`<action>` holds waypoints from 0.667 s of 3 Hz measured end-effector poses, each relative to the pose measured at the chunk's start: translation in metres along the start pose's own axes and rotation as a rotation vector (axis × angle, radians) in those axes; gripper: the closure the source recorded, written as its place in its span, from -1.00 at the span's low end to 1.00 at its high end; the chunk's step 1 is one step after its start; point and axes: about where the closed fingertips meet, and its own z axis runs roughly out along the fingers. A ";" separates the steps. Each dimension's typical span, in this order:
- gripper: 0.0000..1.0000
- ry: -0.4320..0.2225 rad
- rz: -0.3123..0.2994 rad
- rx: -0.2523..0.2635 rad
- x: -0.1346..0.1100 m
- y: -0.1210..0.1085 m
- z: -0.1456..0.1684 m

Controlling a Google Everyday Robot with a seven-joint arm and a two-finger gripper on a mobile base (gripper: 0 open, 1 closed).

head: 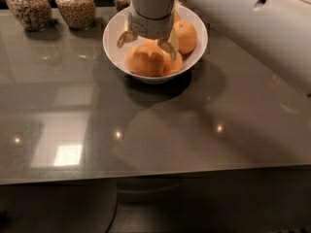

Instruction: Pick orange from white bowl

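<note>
Orange (145, 61): it sits at the near side of the white bowl (112, 41), directly beneath your tool and touching its neighbours.
Tool (148, 42): it hangs just above the bowl with its jaws spread to either side of the fruit. Nothing is gripped yet.
Neighbours: a second orange (186, 35) lies just beside the tool, and a third orange (176, 64) is tucked against the target below it.
Risk, pinch: the fruit is packed tight, so a fingertip may land on the neighbouring fruit instead of sliding down beside the target.
Risk, slip: a round, smooth skin can squirt out if you close too high on it.
Risk, bowl: if you push down off-centre you could tip or shove the bowl across the glossy worktop (160, 130).
Hidden: the tool's body covers the middle and back of the bowl, so you cannot count the fruit there.
Hard to tell: how far the fingertips still are from the skin.
Cut off: the glass jars (75, 6) well behind the tool run out of the top edge.
</note>
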 end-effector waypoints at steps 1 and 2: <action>-0.60 -0.025 0.019 -0.028 -0.005 0.010 0.013; -0.58 -0.049 0.028 -0.043 -0.008 0.013 0.024</action>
